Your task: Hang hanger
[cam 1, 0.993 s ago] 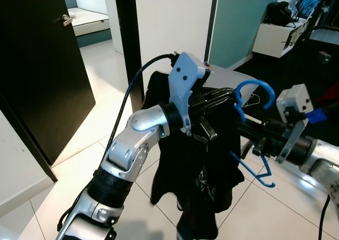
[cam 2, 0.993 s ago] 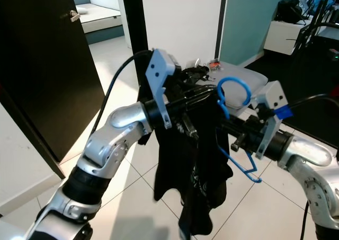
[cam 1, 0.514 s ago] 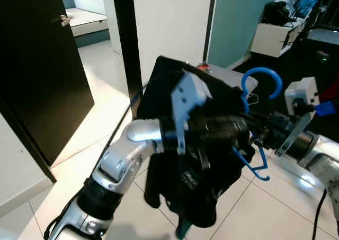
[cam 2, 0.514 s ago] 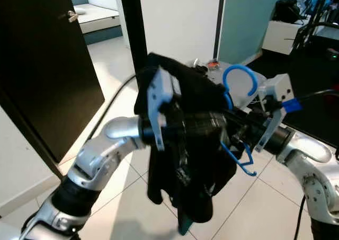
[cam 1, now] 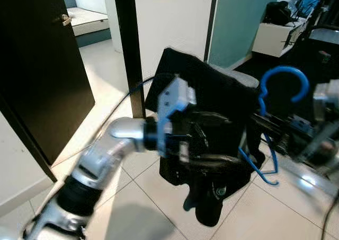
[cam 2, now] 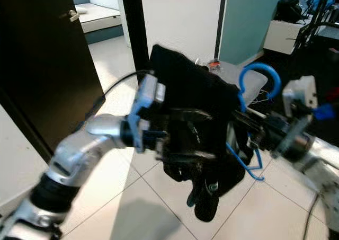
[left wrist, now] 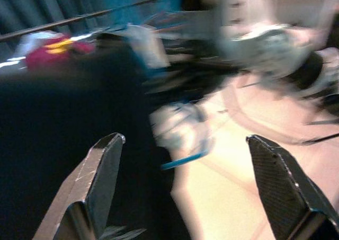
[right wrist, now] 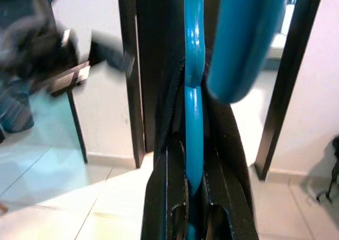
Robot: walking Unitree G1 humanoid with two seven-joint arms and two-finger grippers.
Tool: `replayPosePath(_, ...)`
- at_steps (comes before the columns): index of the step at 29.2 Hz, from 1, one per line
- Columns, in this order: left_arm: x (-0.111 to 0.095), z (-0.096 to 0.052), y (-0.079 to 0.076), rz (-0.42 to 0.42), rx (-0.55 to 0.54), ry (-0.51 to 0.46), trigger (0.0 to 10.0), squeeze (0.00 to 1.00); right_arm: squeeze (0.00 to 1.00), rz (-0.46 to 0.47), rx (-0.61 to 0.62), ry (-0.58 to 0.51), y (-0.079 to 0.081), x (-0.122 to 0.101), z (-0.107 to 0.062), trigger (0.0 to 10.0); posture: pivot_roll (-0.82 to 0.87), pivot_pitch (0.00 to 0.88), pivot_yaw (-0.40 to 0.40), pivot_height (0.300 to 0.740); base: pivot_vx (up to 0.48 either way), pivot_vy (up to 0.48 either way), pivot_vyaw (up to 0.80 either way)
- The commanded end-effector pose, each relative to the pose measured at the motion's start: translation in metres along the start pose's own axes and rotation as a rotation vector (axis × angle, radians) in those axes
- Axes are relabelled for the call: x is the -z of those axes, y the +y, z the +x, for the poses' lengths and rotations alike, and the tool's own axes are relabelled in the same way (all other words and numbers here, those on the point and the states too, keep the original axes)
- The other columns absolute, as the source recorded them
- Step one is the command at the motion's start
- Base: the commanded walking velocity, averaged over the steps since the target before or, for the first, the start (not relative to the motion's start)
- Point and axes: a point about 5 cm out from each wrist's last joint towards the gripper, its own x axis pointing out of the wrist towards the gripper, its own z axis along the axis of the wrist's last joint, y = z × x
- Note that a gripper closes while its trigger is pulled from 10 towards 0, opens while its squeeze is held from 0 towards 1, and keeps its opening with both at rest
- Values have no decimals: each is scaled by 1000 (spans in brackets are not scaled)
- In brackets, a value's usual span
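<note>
Hanger (cam 1: 275,124) is blue plastic, held up in front of the robot at about chest height, hook up top and curling over to the right, with a black garment (cam 1: 212,123) draped across it and hanging toward the white tiled floor (cam 1: 132,208). The right claw (right wrist: 193,197) is clamped tight on the hanger's stem; the wrist view looks straight up the blue bar pinched between both black fingers (right wrist: 167,197), with black cloth bunched on either side of it. The right arm comes in from the right edge, forearm roughly level, and it's pretty blurred in the head views. The left arm reaches in from the lower left with the elbow bent, forearm pointing right, and the left claw (left wrist: 196,181) is spread wide with nothing in it, its two fingers (left wrist: 100,181) well apart, one of them right up against the dark cloth. In the head views that claw sits in front of the garment's middle. For room: a black post (cam 1: 127,49) stands just behind the garment on the left, a white wall panel behind it, and a teal panel (cam 1: 238,23) to the right. A dark door (cam 1: 42,70) sits well off to the left, with open tile between it and the arms. A white counter (cam 1: 275,36) is far back on the right, well apart from everything.
</note>
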Motion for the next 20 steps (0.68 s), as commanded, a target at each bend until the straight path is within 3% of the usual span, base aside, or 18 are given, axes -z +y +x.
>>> replayPosePath(1,-7,-5,8,55,-19,14,10000,1000,0,-31,-49,-20,5,-9,-4,10000,97,0,27,740,0,0,0)
replayPosePath(3,-20,-17,24,129,-92,27,10000,1000,0,-24,-56,34,3,-6,-16,10000,96,0,26,740,0,0,0)
replayPosePath(7,-27,-23,32,171,-127,39,10000,1000,0,-29,-61,65,3,-5,-20,10000,96,0,26,740,0,0,0)
replayPosePath(8,-39,-30,42,217,-164,52,10000,325,0,-58,-67,120,2,-4,-23,10000,101,0,28,740,0,0,0)
replayPosePath(9,-47,-34,48,245,-164,90,10000,0,0,-90,-88,164,2,-4,-22,10000,103,0,30,740,0,0,0)
replayPosePath(15,-52,-35,50,265,-130,159,10000,0,0,-129,-125,210,5,-6,-18,10000,104,0,33,740,0,0,0)
replayPosePath(18,-38,-24,35,257,29,267,10000,0,0,-190,-187,277,10,-2,-5,10000,105,0,37,740,0,0,0)
replayPosePath(20,-34,-21,31,246,73,293,10000,0,0,-211,-191,291,10,-1,-1,10000,104,0,39,740,0,0,0)
